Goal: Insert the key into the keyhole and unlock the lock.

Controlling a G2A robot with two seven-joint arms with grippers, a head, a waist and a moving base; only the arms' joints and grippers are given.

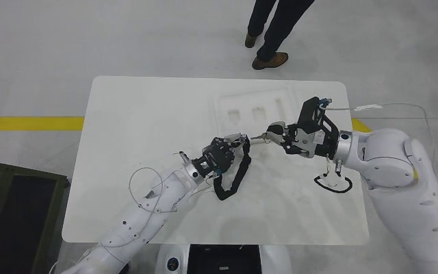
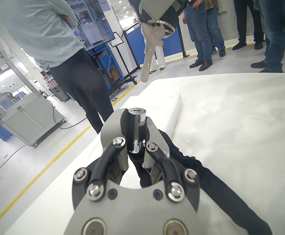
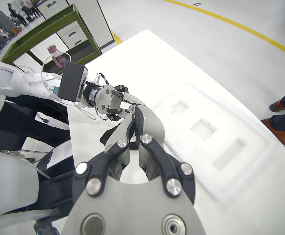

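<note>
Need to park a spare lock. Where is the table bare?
Bare: the table left of the foam tray, and the middle of its near edge. Crowded: the middle, where left pincer with lock faces right pincer with key.

Glossy white arm shells (image 1: 390,157), thin white cables (image 1: 131,183), black linkages (image 2: 104,155), silver jaws, round steel screws (image 2: 176,191)

Chrome lock cylinder (image 2: 136,142): base hidden inside left gripper (image 2: 134,117).
Silver metal key (image 2: 148,51): bow part-hidden in right gripper (image 2: 153,20), opposite cylinder.
</note>
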